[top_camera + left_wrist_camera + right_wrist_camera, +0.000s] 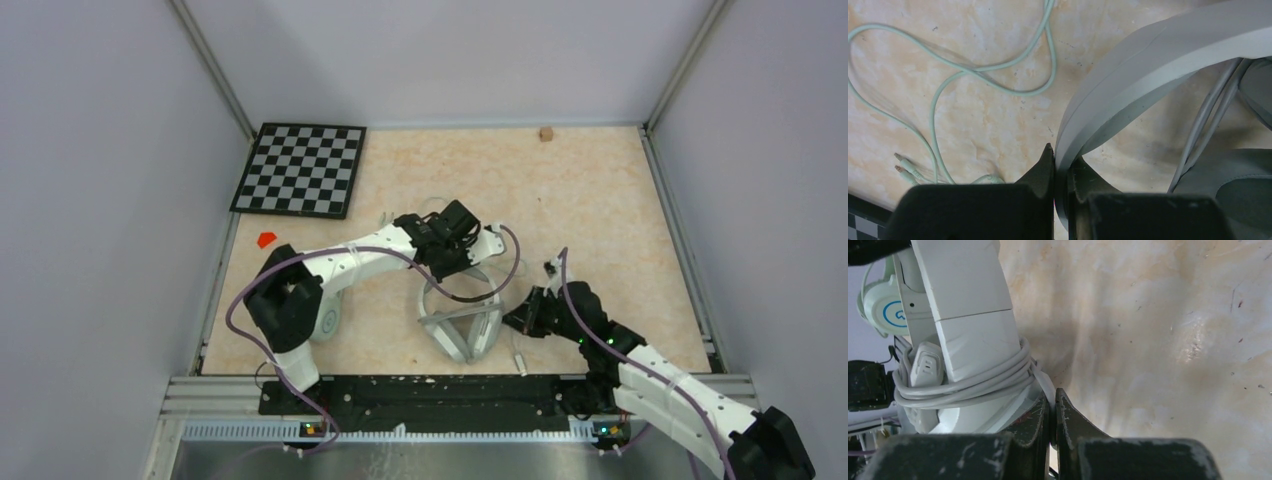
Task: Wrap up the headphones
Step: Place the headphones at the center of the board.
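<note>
Mid-wrap on the white headset (460, 325), lying near the middle of the desk's (600, 190) near edge. Pinched narrow on its grey headband (1148, 55) with the left tool (1060, 160), steadying the frame. Over at the right tool (1053, 399): nipped almost flat on a strand of the grey cable (973, 382), with several turns already banded tight round the white yoke and the inline remote (925, 367) caught among them. Looks late in this first wrap, with only a loose tail (519, 355) trailing toward the near edge.

Next up, probably: carrying that tail round the yoke again, taut, without dragging the wound turns loose.

No wrap yet on the mint-green headset (890, 315), just to the left toward the desk's near-left corner and mostly hidden beneath the left arm. Pale-green cable (948, 85) sprawled loose on the desk beside it.

Room to move: plenty toward the right edge and far-right corner, barring a small brown block (546, 133) at the far edge. Tighter on the left, with a chequerboard (300, 168) in the far-left corner and a red marker (266, 240) near the left edge.
</note>
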`<state>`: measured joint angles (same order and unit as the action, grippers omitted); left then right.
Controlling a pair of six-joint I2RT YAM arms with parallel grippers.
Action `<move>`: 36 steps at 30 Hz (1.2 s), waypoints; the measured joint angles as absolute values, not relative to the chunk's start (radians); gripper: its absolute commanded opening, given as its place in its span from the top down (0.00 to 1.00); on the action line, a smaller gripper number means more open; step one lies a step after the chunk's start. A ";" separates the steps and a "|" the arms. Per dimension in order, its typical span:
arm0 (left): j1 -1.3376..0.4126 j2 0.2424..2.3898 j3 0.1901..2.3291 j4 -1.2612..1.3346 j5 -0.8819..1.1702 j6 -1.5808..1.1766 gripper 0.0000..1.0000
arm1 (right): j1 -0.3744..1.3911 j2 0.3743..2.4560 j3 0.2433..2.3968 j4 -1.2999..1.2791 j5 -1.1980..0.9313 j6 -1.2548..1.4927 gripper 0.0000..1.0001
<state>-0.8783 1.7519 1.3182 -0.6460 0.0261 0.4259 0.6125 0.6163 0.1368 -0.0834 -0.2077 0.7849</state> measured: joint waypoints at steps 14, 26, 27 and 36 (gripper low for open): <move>-0.896 1.810 1.315 -0.662 -0.051 0.402 0.90 | 0.611 0.675 0.136 -0.137 -0.059 0.888 0.83; -0.917 1.829 1.320 -0.702 -0.076 0.393 0.58 | 0.607 0.701 0.145 -0.175 0.039 0.936 0.80; -0.918 1.829 1.320 -0.702 -0.075 0.394 0.57 | 0.606 0.701 0.145 -0.171 0.044 0.936 0.80; -0.920 1.829 1.323 -0.670 0.000 0.397 0.54 | 0.606 0.701 0.116 -0.099 0.077 0.916 0.81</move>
<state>-0.9203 1.8290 1.3231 -0.6701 -0.0002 0.3965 0.6056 0.7006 0.1158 -0.0986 0.0772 0.9157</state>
